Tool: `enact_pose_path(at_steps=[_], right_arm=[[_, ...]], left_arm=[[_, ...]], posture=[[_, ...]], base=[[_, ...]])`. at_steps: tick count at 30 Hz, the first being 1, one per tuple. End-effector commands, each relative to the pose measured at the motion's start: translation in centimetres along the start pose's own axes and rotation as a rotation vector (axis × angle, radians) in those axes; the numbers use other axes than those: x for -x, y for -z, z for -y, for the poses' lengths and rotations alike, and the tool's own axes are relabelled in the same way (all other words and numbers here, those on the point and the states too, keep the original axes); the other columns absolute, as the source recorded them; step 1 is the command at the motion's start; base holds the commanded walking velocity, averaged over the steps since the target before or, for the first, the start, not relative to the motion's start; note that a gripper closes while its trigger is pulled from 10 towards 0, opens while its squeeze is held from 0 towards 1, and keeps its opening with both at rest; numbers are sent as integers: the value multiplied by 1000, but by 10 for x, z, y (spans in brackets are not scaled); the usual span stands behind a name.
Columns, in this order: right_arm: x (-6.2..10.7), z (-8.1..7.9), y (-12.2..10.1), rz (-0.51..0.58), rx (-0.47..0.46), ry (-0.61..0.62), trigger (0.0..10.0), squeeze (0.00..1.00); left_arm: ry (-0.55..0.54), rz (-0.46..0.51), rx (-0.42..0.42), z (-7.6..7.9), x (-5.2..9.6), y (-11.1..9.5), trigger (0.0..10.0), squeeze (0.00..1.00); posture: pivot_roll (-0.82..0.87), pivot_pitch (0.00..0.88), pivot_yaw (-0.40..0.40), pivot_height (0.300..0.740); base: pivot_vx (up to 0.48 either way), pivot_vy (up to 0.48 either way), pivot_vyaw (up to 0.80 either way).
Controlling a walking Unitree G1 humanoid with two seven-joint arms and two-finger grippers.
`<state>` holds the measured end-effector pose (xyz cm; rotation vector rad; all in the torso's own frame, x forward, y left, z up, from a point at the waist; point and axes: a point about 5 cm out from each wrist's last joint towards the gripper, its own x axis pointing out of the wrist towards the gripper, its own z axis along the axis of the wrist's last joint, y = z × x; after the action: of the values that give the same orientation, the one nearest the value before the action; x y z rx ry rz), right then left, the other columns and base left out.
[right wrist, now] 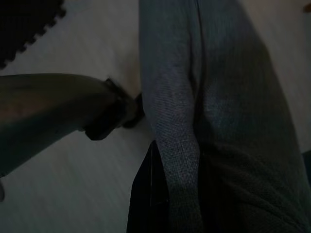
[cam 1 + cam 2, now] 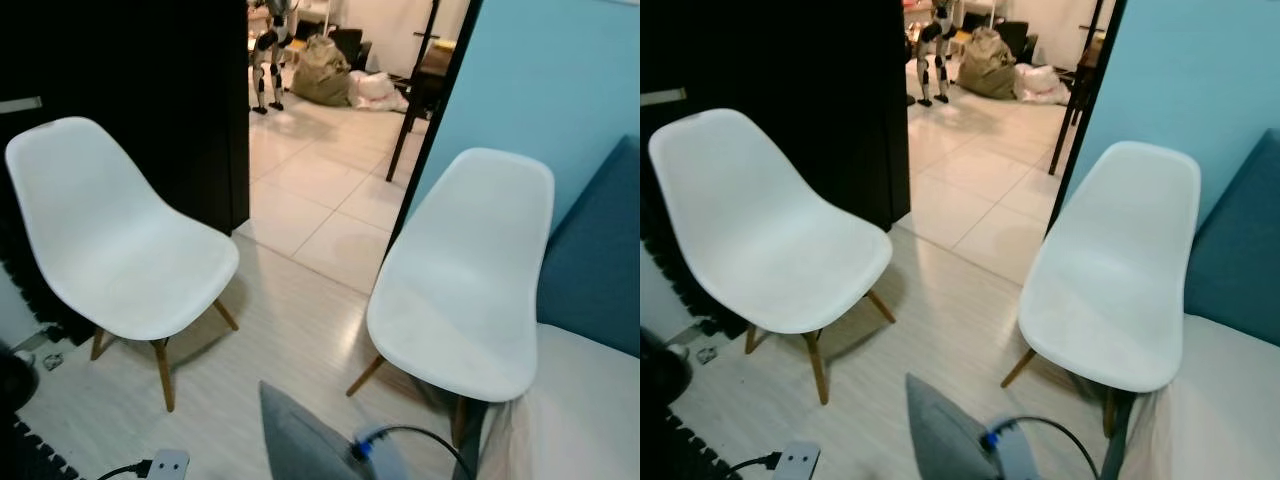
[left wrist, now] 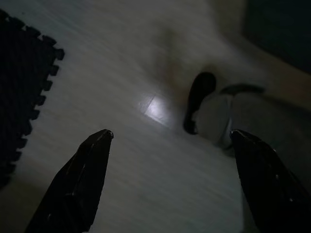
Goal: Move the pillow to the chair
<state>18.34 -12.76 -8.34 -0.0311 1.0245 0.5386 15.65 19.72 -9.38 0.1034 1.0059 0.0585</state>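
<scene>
Right gripper [image 1: 153, 194] clenched on the grey woven-fabric pillow [image 1: 214, 126]; right wrist view dark, one black finger edge visible pressed against the cloth, the pillow running up and away from the grip and hanging over pale plank floor [image 1: 73, 194]. From the head camera, a grey corner of that pillow [image 2: 300, 435] rises at the bottom of the scene, with a blue-tipped black cable [image 2: 400, 438] just beside it. Ahead of the held pillow and to its right: white moulded plastic chair with wooden legs [image 2: 465, 285], seat bare. A second white moulded chair [image 2: 115, 240] stands ahead to the left, well apart. Left gripper [image 3: 170, 138] released, fingers [image 3: 80, 179] spread wide, pointing down at the floor.
</scene>
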Motion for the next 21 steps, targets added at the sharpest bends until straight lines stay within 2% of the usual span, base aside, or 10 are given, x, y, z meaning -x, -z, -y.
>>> enact_pose_path(at_steps=[1, 13, 15, 21], right_arm=[[1, 1, 6, -8, -21, 5, 10000, 0], [0, -1, 9, -6, -42, 29, 10000, 0], [1, 0, 9, -6, -42, 33, 10000, 0], [3, 4, 12, -11, -43, 49, 10000, 0]], left_arm=[[11, -26, 9, 2, 1, 7, 10000, 0], [27, 7, 17, 2, -1, -5, 10000, 0], [26, 14, -3, 4, -2, -9, 10000, 0], [48, 5, 11, 7, -2, -8, 10000, 0]], posture=[[158, 0, -86, 724], [144, 0, -67, 724], [141, 0, -67, 724], [138, 0, -68, 724]], base=[[0, 0, 731], [0, 0, 728], [0, 0, 731], [0, 0, 728]])
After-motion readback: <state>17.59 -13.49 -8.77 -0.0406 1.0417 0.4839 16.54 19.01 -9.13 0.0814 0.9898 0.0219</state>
